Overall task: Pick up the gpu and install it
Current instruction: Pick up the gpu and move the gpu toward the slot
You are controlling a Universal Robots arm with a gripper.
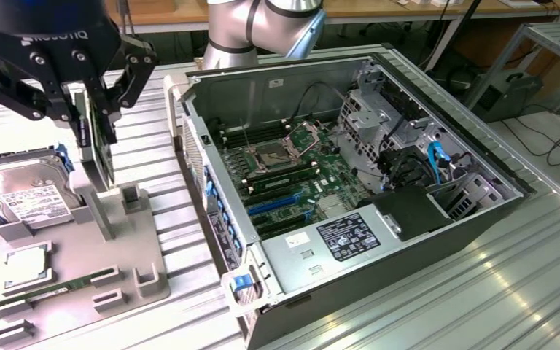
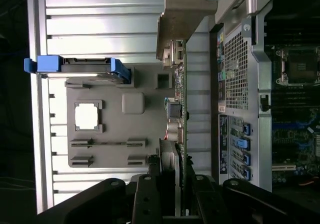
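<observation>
The gpu (image 1: 97,157) stands on edge, upright, above the grey fixture tray (image 1: 76,255) at the exterior view's left, beside the open computer case (image 1: 251,91). The gripper (image 1: 90,113) pinches the card's upper edge from both faces. In the wrist view the gpu (image 2: 181,114) runs edge-on out from the gripper (image 2: 172,184), its metal bracket (image 2: 180,19) at the far end. Whether the lower edge clears the tray's post cannot be told. A hard drive (image 1: 22,193) rests on the tray.

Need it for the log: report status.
Fingers shut on gpu. Card upright over grey tray, beside open case. Nothing between card and case.
</observation>
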